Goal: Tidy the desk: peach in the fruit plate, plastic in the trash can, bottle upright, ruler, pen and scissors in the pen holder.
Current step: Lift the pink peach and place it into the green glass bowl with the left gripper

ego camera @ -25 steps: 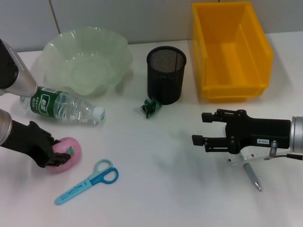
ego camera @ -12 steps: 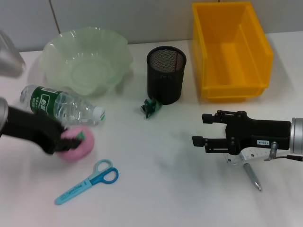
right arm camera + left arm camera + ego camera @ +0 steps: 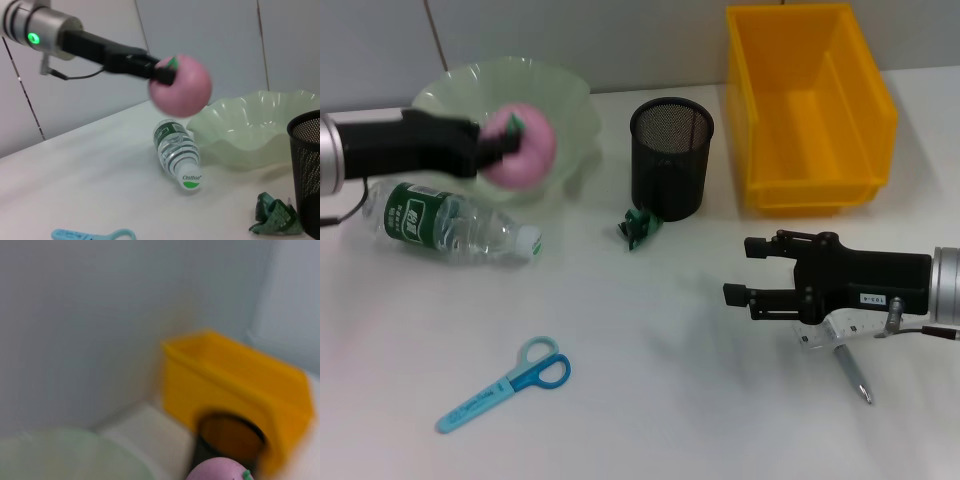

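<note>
We have the left pincer (image 3: pixel 490 143) gripping the peach (image 3: pixel 522 147) in the air, just over the near rim of the plate (image 3: pixel 455 95) beneath it. We should carry it on above the hollow, lower, then release gently. The right pincer (image 3: pixel 740 270) hangs open, with ruler (image 3: pixel 840 328) and pen (image 3: pixel 853 375) just behind

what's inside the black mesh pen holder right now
Nothing visible: the pen holder looks empty through its open top, though its very bottom is dark. The scissors lie on the desk, and the pen lies under the right end effector.
</note>
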Tool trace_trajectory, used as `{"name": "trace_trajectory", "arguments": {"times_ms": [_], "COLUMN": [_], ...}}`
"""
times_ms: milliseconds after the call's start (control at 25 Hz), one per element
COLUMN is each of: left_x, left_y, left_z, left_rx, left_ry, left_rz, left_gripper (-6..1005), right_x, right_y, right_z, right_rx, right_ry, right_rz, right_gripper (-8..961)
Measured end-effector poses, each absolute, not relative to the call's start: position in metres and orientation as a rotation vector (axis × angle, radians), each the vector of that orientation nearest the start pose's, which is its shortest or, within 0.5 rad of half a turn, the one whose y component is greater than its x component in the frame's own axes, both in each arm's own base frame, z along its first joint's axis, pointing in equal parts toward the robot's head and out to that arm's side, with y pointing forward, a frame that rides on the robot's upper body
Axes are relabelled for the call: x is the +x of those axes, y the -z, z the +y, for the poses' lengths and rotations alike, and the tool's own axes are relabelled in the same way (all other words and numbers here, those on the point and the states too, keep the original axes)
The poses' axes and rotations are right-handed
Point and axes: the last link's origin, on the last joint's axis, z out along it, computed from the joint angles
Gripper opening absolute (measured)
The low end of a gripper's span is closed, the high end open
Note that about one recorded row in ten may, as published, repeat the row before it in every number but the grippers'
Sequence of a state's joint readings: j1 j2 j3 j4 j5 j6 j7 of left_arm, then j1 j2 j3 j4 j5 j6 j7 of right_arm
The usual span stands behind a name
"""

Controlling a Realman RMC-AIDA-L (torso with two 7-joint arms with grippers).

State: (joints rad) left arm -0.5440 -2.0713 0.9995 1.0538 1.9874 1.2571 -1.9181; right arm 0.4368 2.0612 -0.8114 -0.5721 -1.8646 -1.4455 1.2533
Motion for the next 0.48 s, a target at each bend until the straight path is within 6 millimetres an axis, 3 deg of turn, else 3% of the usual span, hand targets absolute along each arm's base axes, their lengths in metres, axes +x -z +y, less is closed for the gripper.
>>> {"name": "trace_trajectory", "arguments": {"times_ms": [160, 400, 480], "left_x": [-0.211, -0.217, -0.224], "left_y": [-0.031, -0.027, -0.007], "left_z": [0.417, 0.430, 0.445], "left_rx": [-2.342, -2.239, -2.161], "left_ry": [0.623, 0.645, 0.566], "left_rz": [-0.775, -0.780, -0.757], "left_gripper": [196, 134, 122], "right_x": [0.291, 0.289, 0.288], "right_y": [0.015, 0.015, 0.015], "right_z": [0.312, 0.313, 0.313], "right_rx": [-2.654, -2.656, -2.658], "right_ry": [-0.671, -0.679, -0.681], "right_rz": [0.631, 0.625, 0.625], "right_gripper": [794, 794, 794]}}
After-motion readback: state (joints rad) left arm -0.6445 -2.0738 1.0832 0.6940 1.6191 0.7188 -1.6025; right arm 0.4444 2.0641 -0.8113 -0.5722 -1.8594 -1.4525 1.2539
